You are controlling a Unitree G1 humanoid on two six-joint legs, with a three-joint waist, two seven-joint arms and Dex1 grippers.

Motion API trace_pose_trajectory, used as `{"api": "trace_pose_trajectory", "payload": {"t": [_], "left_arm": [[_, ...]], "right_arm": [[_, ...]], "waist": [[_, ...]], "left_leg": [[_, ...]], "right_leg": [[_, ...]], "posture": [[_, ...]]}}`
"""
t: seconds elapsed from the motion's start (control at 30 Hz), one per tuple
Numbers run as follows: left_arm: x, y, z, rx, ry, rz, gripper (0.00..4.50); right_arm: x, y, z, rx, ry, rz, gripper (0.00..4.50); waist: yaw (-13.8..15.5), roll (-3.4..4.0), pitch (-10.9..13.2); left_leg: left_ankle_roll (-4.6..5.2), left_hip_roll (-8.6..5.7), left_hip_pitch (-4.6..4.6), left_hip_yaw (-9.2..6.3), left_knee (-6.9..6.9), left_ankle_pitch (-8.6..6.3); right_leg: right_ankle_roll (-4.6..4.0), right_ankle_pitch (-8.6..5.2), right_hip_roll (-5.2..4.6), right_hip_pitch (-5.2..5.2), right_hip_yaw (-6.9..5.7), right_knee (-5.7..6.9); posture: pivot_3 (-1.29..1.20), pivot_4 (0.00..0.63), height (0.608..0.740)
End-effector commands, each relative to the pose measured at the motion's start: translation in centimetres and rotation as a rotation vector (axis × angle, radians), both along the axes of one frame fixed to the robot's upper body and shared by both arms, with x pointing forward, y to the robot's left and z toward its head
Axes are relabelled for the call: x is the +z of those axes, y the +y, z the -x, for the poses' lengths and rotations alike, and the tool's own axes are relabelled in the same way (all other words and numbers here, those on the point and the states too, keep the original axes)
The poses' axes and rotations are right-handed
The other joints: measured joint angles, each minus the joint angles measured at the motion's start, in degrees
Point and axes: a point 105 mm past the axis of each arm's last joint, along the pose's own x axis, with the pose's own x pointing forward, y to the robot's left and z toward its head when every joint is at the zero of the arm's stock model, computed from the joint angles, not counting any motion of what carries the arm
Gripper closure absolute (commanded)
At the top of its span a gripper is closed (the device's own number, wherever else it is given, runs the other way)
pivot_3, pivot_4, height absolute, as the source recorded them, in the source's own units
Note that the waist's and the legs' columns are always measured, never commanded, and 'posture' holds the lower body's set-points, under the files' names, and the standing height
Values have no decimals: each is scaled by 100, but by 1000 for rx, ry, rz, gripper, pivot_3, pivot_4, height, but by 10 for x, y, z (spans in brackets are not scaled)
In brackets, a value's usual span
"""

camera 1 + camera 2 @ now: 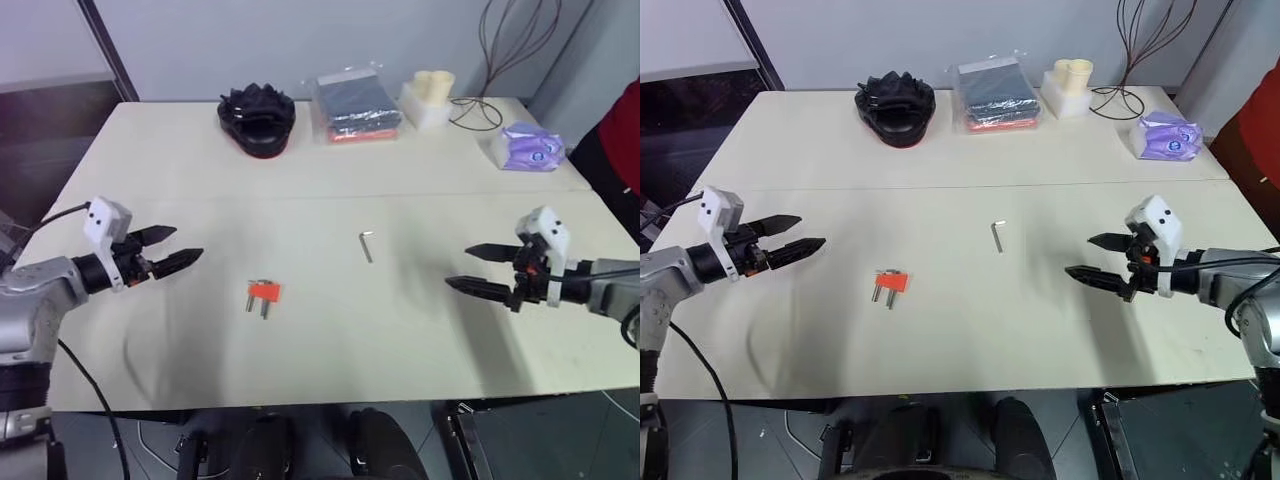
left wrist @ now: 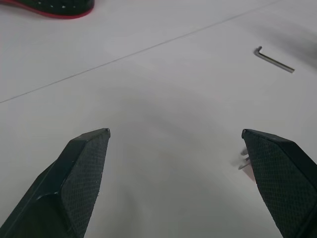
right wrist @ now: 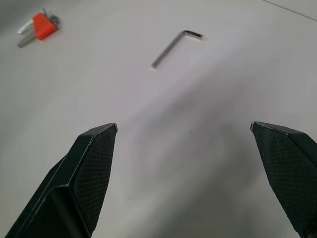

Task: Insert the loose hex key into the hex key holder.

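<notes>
Your left gripper hangs spread and empty; the orange plastic holder, keys probably pointing toward you, lies just right of it. Mid-table lies the thin L-shaped steel key. Pinch its long shank with the right gripper, also spread wide, empty.

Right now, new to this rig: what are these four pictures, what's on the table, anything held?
It is a humanoid robot with two arms. Two pictures come from its head cameras, looking down over the table. The other two come from cameras on each wrist, looking along that arm's two black fingers.

The left end effector and the right end effector both hover open at the table's sides, holding nothing.

Between them lie the loose hex key and the orange hex key holder, apart from each other. Along the far edge sit a black object, a wrapped dark packet, a cream container and a purple packet.
</notes>
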Motion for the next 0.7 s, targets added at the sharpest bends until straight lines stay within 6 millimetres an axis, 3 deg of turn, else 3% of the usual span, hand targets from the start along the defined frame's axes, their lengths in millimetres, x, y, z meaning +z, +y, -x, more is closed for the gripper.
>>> {"api": "trace_pose_trajectory", "payload": {"t": [0.03,0.7], "left_arm": [[10,-4,-3,-13,-61,-35,42],[15,-3,-8,-21,-96,-23,42]], "right_arm": [[14,3,-1,17,-65,-3,0],[12,5,-6,11,-110,-6,0]], "waist": [[-1,0,0],[2,0,0]], "left_leg": [[0,0,0,0,0,0],[0,-1,0,0,0,0]], "right_leg": [[0,0,0,0,0,0],[1,0,0,0,0,0]], "posture": [[0,150,740],[0,150,740]]}}
